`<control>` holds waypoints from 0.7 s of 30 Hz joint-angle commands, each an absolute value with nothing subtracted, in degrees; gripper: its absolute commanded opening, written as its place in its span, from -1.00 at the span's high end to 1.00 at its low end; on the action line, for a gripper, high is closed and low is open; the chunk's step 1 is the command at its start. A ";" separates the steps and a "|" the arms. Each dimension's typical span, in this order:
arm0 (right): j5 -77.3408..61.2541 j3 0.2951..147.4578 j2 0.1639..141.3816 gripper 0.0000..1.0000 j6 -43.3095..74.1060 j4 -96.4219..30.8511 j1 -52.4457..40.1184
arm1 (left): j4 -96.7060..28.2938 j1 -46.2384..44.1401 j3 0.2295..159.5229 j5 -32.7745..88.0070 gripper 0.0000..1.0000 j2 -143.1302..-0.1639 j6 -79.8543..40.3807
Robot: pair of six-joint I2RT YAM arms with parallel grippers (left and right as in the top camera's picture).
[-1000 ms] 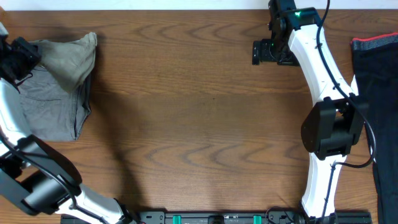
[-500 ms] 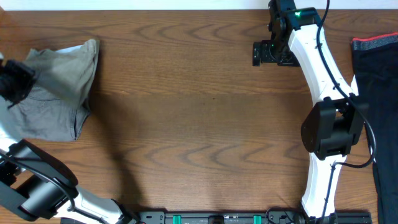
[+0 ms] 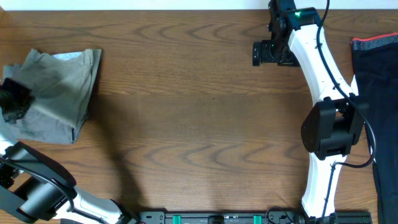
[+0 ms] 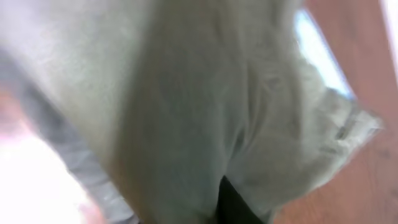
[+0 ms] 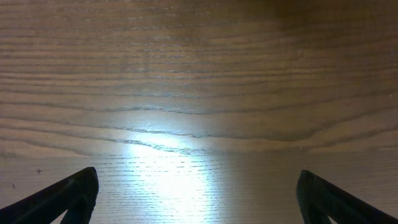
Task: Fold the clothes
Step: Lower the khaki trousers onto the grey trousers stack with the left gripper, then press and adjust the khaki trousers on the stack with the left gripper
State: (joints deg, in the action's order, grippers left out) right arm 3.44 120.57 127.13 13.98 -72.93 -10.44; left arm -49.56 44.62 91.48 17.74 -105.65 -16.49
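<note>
My left tool is at the desk's 9 o'clock edge, on the khaki-green shorts. A second ago it was nearer 10 o'clock, with the cloth bunched up. Now the shorts lie flatter and wider over the grey pair. I cannot tell whether this tool grips the fabric; its camera shows only blurred cloth. My right tool, at 1 o'clock, has not moved, its fingers spread wide over bare wood. A dark garment lies at 3 o'clock.
</note>
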 commanded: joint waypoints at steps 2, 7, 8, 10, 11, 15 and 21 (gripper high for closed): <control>4.08 121.38 126.98 -0.98 13.17 -73.10 -10.02 | -50.98 45.21 92.66 7.84 -0.20 -104.42 -19.92; 4.08 121.38 126.98 -0.99 13.17 -73.17 -10.02 | -50.63 45.19 92.60 7.97 -0.36 -104.42 -21.39; 4.08 121.38 126.98 -0.99 13.17 -73.28 -10.02 | -50.48 45.19 92.60 8.43 -0.36 -104.42 -21.37; 4.08 121.38 126.98 -0.99 13.17 -73.34 -10.02 | -50.54 45.19 92.60 9.19 -0.36 -104.42 -21.58; 4.08 121.38 126.98 -0.99 13.17 -73.34 -10.02 | -50.76 45.19 92.60 10.24 -0.36 -104.44 -21.63; 4.08 121.38 126.98 -0.99 13.19 -73.32 -10.02 | -51.64 45.19 91.11 12.60 -0.64 -104.62 -23.18; 4.08 121.38 126.98 -0.98 12.99 -73.49 -10.04 | -51.88 45.39 88.18 12.40 -0.71 -107.94 -27.42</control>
